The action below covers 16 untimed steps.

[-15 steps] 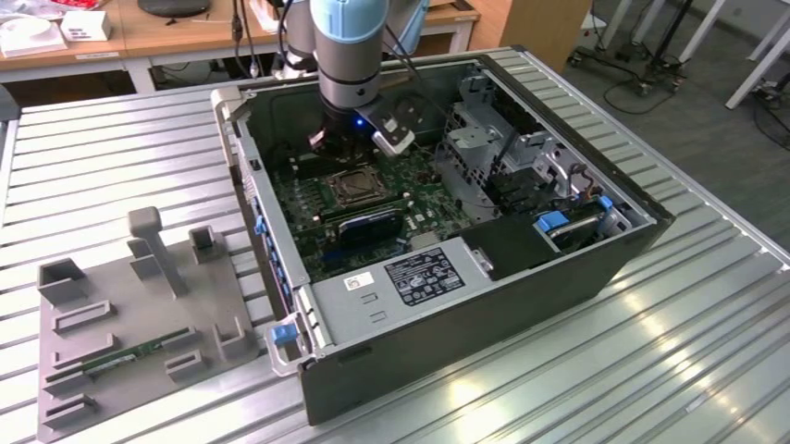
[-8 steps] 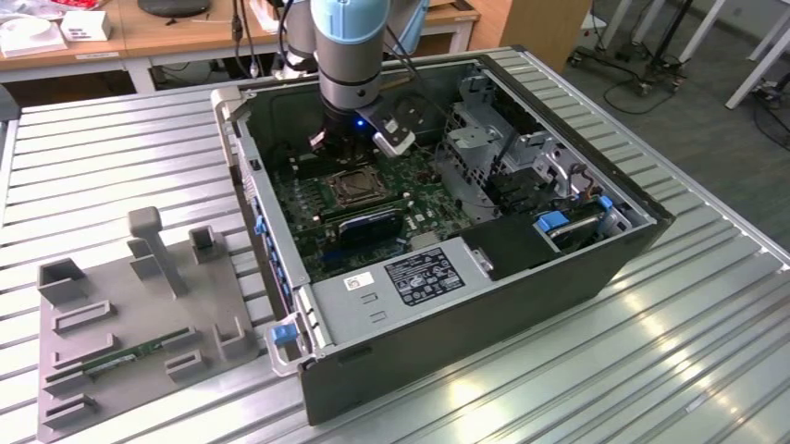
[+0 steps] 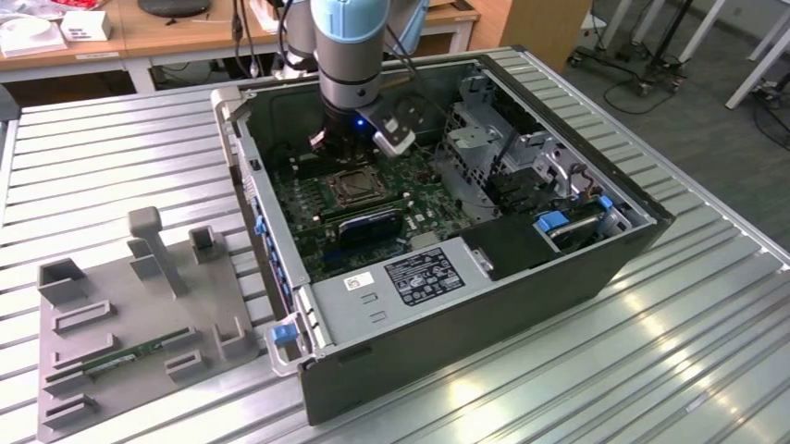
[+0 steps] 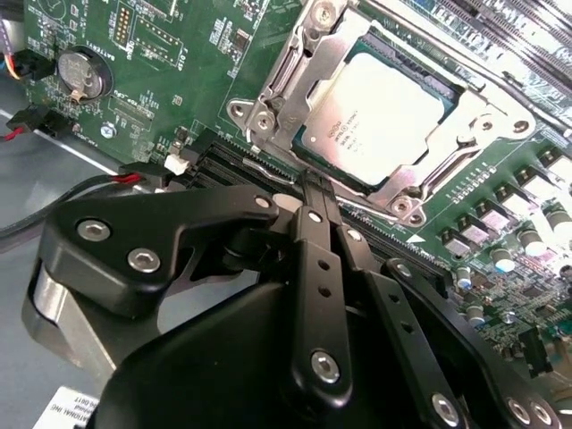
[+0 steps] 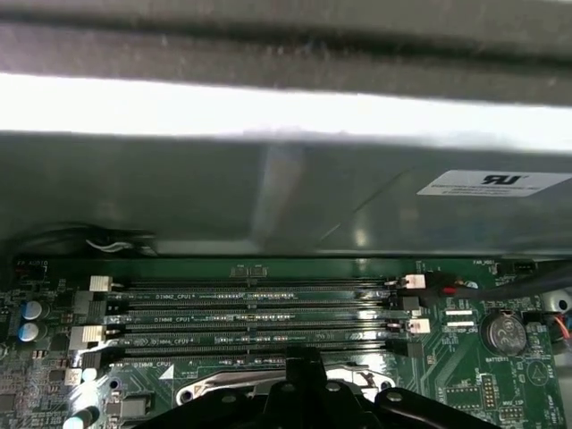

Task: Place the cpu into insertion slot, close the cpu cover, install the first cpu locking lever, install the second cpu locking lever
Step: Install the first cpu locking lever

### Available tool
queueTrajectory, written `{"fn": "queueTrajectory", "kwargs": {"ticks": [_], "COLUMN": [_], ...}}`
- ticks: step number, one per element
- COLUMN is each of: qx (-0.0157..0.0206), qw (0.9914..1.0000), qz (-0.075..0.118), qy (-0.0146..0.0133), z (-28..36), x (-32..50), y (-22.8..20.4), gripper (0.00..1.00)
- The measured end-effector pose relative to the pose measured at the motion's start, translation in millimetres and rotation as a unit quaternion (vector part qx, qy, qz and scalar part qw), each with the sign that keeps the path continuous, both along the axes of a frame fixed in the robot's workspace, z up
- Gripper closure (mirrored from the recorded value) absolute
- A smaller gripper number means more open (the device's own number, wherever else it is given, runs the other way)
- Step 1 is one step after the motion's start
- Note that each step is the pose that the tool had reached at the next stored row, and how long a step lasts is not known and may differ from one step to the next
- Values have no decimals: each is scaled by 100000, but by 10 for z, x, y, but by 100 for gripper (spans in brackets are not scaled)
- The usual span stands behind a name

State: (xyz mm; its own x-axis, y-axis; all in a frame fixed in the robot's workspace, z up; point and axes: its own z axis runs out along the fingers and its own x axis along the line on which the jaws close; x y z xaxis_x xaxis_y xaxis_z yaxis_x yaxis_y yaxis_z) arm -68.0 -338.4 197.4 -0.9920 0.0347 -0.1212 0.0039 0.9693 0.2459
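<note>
Cpu (image 4: 380,112) sits in the insertion slot (image 4: 255,121), and the cpu cover (image 4: 295,67) lies over it. Gripper (image 4: 308,183) is clenched on nothing, just beside the slot. Judged: the chip is light, rigid and fragile underneath; hold it by its edges only.

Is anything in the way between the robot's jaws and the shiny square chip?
Nothing visible is. In the second wrist view the gripper, jaws shut, sits right next to the chip with open space between them. The chip is already seated on the board, and the metal cover frames its edges, leaving its top bare.
</note>
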Motion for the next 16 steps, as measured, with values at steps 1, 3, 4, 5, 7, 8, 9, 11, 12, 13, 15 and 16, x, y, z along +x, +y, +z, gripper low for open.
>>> {"fn": "queueTrajectory", "kwargs": {"ticks": [1,3,4,5,7,8,9,11,12,13,15,16], "qx": [3,3,-3,4,2,-7,-3,-4,-7,-4,3,10], "qw": [100000,100000,100000,100000,100000,100000,100000,100000,100000,100000,100000,100000], "qz": [0,-5,-2,2,-2,-8,-14,-19,-18,-17,-17,-22], "qy": [-4,-5,1,-14,-12,-9,-8,-9,-5,-7,-12,-19], "z": [17,51,64,65,66,66,66,66,66,66,66,65], "x": [0,0,0,0,-6,-10,-14,-24,-29,-33,-38,-39], "y": [0,0,1,3,6,11,17,37,49,61,89,99], "gripper": [89,89,89,89,89,89,89,89,89,89,89,89]}}
